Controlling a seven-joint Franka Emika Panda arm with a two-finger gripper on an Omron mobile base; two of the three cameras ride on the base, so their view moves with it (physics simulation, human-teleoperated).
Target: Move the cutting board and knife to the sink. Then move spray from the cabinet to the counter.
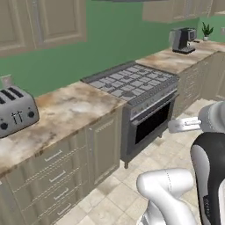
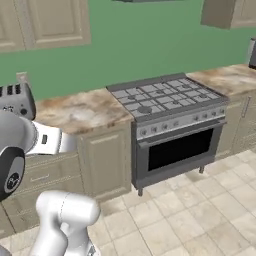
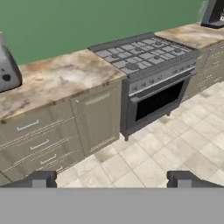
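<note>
Currently the pincer (image 3: 112, 179) is fully spread with nothing between its fingertips (image 3: 40, 178), hanging above the tiled floor (image 3: 175, 148) and facing the desk (image 3: 61, 78), whose marble top runs left of the stove (image 3: 148, 57) over beige panelled drawers (image 3: 35, 144). Toaster (image 1: 16, 110) sits on the desk at the left end, touching nothing else, and a coffee machine (image 1: 182, 40) stands on the far stretch beyond the stove with a small potted plant (image 1: 206, 30) near it (wall cabinets (image 1: 39, 22) above are shut). White arm (image 1: 176, 189) is folded low in front of the oven door (image 1: 151, 121).
</note>
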